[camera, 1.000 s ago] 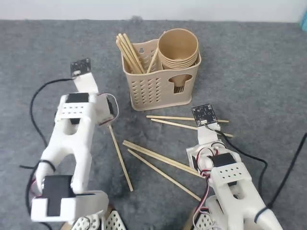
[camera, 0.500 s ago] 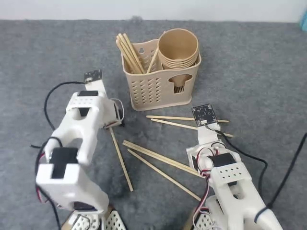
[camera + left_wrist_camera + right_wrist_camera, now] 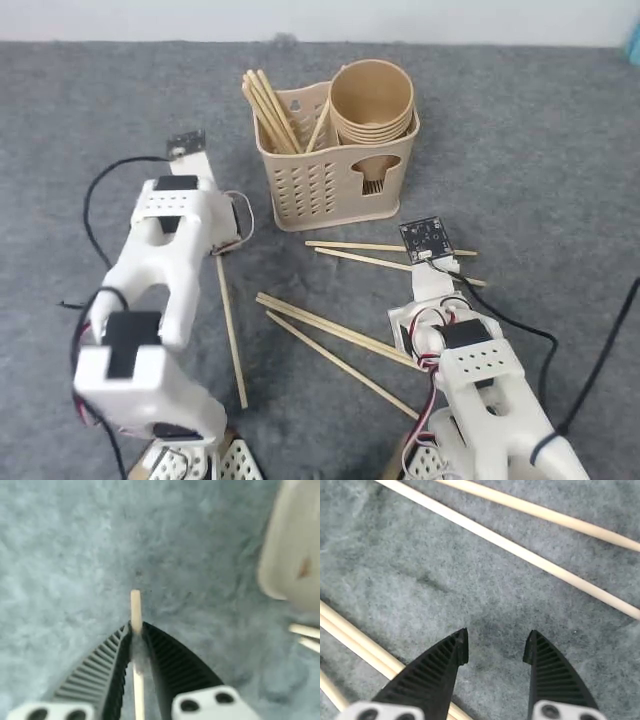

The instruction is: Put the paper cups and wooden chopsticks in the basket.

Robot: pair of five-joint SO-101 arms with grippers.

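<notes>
From above, a beige basket (image 3: 335, 185) on grey carpet (image 3: 540, 150) holds stacked paper cups (image 3: 372, 100) and upright chopsticks (image 3: 268, 105); several loose chopsticks (image 3: 340, 331) lie before it near the right arm (image 3: 470, 370), and a single chopstick (image 3: 230, 330) slants out from under the left arm (image 3: 165, 250). The left wrist camera shows the left gripper (image 3: 136, 630) pinched shut on that single chopstick, the basket close by. The right wrist camera shows the right gripper (image 3: 496, 647), fingers spread apart, above carpet between loose chopsticks.
</notes>
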